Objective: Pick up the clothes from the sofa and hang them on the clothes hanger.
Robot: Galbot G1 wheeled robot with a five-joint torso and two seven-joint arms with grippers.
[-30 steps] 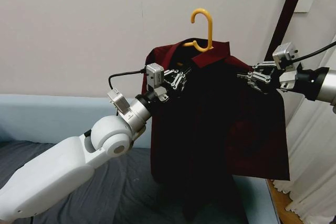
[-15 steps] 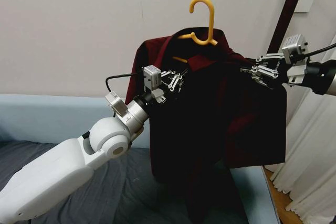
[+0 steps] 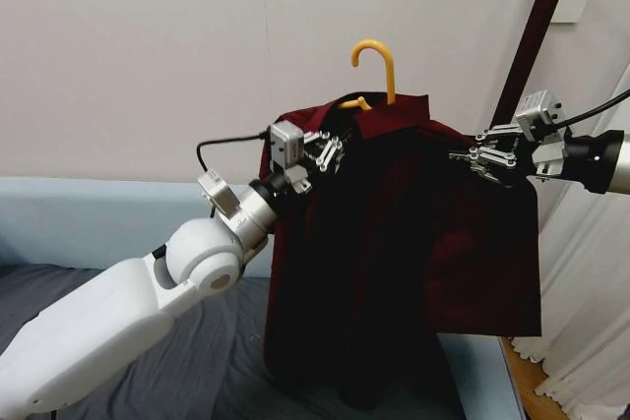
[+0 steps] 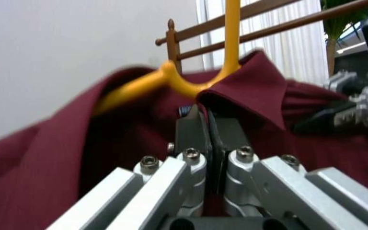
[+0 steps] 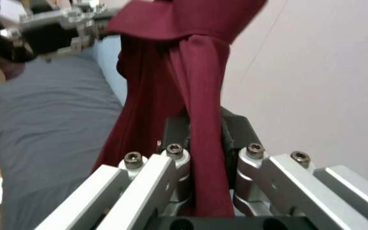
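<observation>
The head camera looks forward from a middle distance at the shirt (image 3: 394, 243) on its hanger (image 3: 377, 61) before the wall, with the sofa (image 3: 49, 277) low in its field and both arms reaching in from the sides. The left wrist camera sits just behind the left claw (image 4: 206, 120), sighting along the fingers very close to the collar. The right wrist camera sits likewise behind the right claw (image 5: 204, 127), facing along the sofa's seat; each catches the other claw farther off, and all three views share the shirt's top.

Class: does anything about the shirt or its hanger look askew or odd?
Yes. The yellow hanger hooks onto nothing; the left gripper and right gripper hold up the red shirt from either side. One hanger arm shows bare at the collar.
</observation>
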